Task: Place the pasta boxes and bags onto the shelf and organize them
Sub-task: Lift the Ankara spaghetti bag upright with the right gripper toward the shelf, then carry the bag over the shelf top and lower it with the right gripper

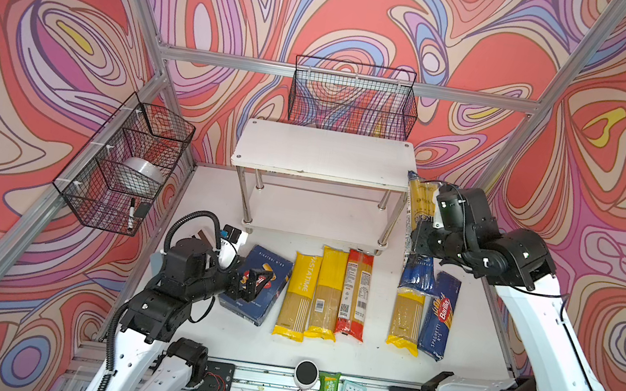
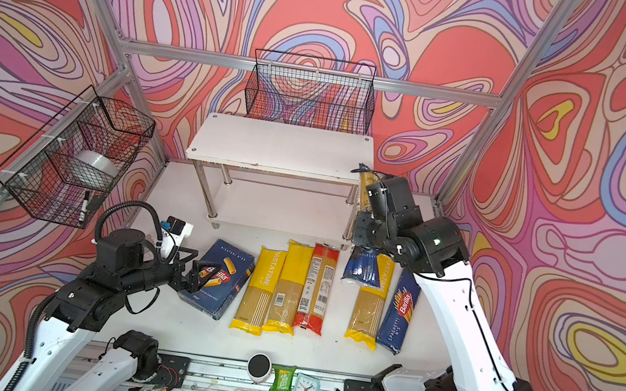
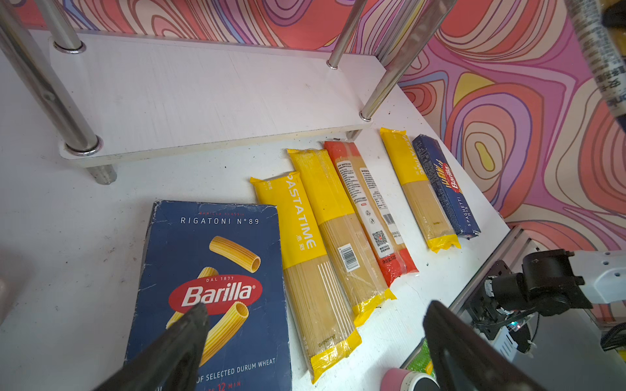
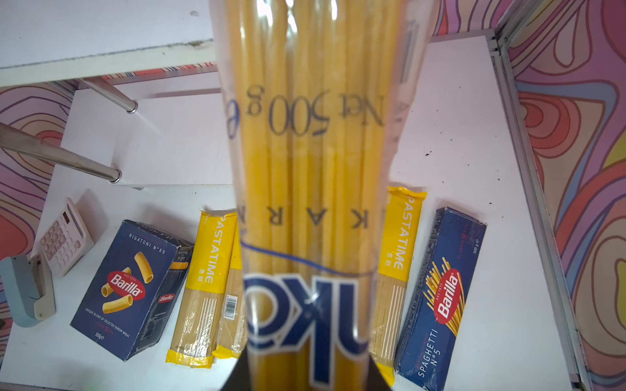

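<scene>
One gold and dark blue bag (image 1: 418, 197) is hanging upright in the right gripper (image 1: 419, 241). Its jaws are standing narrowly apart and pinching the bag, just beside the right end of the shelf (image 1: 326, 152). The wrist is hiding the pads in both top views, so the grip line is probably sitting a little below the bag's middle. Being a slim film packet of stiff strands, it is likely handling as a light, rigid rod with a slippery skin, so a hold near mid-length is suiting it.

The left gripper (image 1: 254, 280) is hovering empty, jaws spread fully wide, over the rigatoni box (image 3: 216, 257), which is lying flat on the table (image 1: 321, 353). That cardboard is probably stiff but crushable, calling for a hold across its narrower width. The remaining bags (image 1: 326, 291) and the spaghetti box (image 1: 440, 314) are lying in a row before the shelf.
</scene>
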Controlling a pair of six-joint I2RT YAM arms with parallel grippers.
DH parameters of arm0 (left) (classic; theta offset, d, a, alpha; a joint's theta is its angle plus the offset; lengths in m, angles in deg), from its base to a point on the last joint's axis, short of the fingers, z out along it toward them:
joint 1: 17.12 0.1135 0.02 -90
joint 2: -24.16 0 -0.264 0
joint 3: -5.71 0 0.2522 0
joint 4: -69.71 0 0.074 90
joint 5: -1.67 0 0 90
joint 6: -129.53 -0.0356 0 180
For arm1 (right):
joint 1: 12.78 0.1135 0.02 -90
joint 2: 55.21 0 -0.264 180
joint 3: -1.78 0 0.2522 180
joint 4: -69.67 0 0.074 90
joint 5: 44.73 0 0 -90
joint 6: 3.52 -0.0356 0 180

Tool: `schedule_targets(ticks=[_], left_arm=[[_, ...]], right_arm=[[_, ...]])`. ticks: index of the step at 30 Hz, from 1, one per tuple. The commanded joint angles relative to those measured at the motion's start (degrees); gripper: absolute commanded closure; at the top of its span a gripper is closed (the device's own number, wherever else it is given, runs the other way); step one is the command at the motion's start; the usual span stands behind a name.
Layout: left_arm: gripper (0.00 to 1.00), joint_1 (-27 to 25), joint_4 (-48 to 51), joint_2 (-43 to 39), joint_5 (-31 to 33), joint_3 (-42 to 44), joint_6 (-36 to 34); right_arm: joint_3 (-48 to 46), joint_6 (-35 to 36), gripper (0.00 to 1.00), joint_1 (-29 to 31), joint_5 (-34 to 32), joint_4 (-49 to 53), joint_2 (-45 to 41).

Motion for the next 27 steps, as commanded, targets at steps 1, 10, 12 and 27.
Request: schedule_targets(ticks=[1, 10, 12, 27], left_arm=[[0.00, -0.3, 0.9, -0.6, 0.5, 0.1, -0.8], [0.00, -0.3, 0.7, -0.3, -0.6, 0.2, -0.8], [0.00, -0.3, 0.8, -0.4, -0.4, 0.1, -0.8], [0.00, -0.3, -1.1, -2.2, -2.4, 0.9, -0.5]], right_arm=[[4.9, 3.2, 1.00, 0.4, -2.0, -4.4, 1.5], [12.2, 7.5, 1.00, 0.2, -0.9, -8.8, 8.0], [14.4, 8.4, 1.00, -0.2, 0.0, -9.1, 10.0], [20.1, 10.2, 1.00, -10.3, 8.7, -11.9, 16.7]])
